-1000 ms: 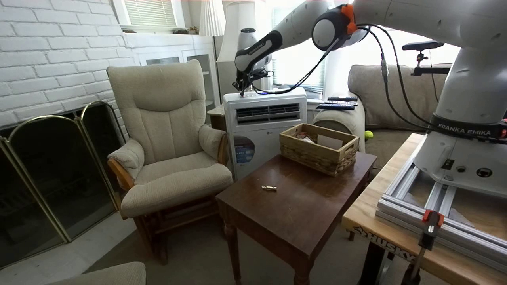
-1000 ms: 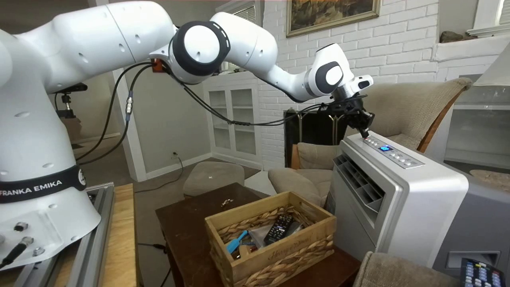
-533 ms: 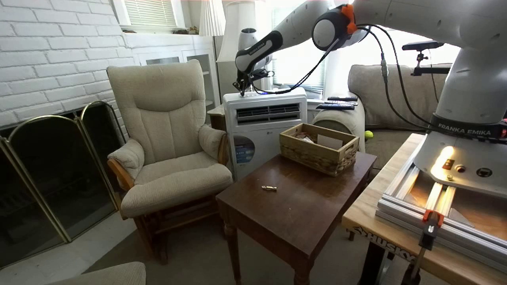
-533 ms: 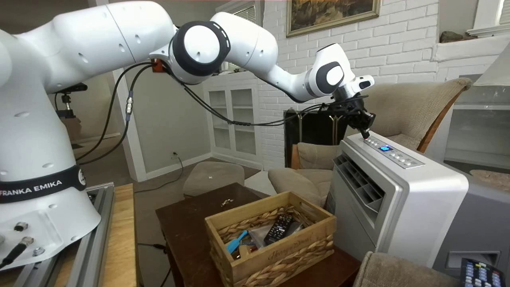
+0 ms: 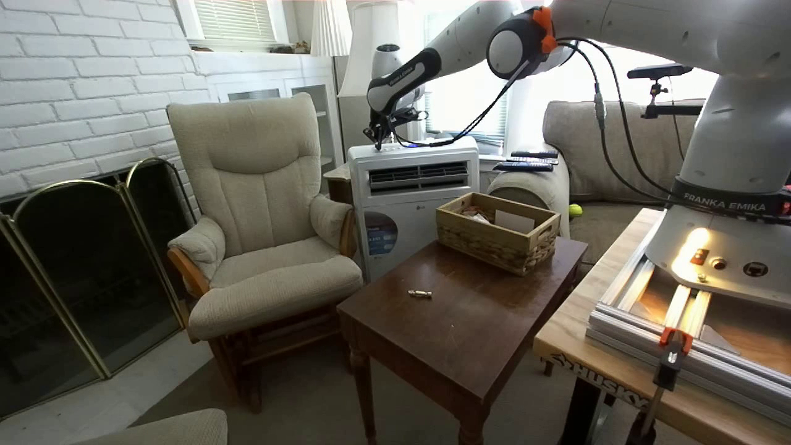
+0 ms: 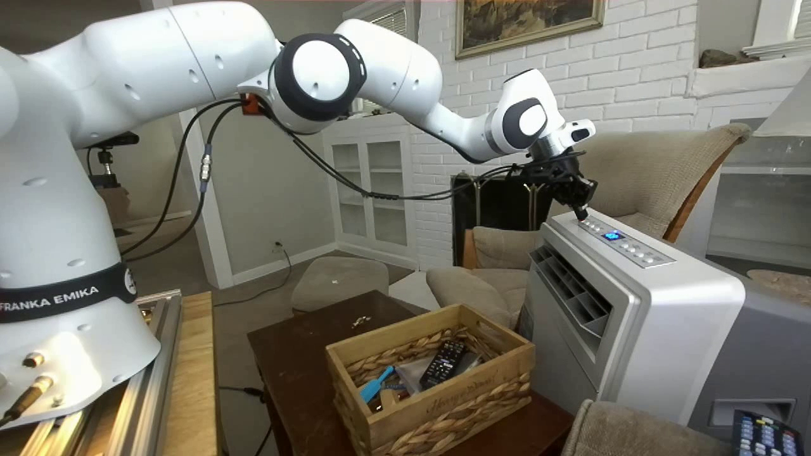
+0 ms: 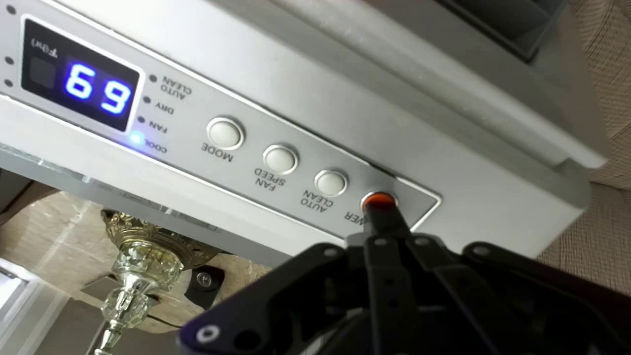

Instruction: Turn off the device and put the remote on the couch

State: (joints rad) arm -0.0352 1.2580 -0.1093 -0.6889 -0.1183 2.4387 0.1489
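In an exterior view, left to right: one armchair (image 5: 266, 185). One gripper (image 5: 378, 146): jaws clenched, tip over the red button (image 7: 378, 197) of one device (image 5: 411, 213); contact cannot be confirmed; display (image 7: 81, 71) lit in the wrist view. One table (image 5: 457, 334), bearing one metal item (image 5: 420, 293) and one basket (image 5: 482, 244). Basket contents: one blue tool (image 6: 376, 384), one remote (image 6: 443, 364), further items (image 6: 389, 399) partly hidden. One couch (image 5: 655, 145): at least two remotes (image 5: 524, 167) on its arm, one ball (image 5: 575, 210) on its seat.

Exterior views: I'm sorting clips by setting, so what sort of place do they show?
Most likely a living room in a home: a beige couch, a cream armchair and a gold-framed fireplace screen by a white brick wall suggest it.
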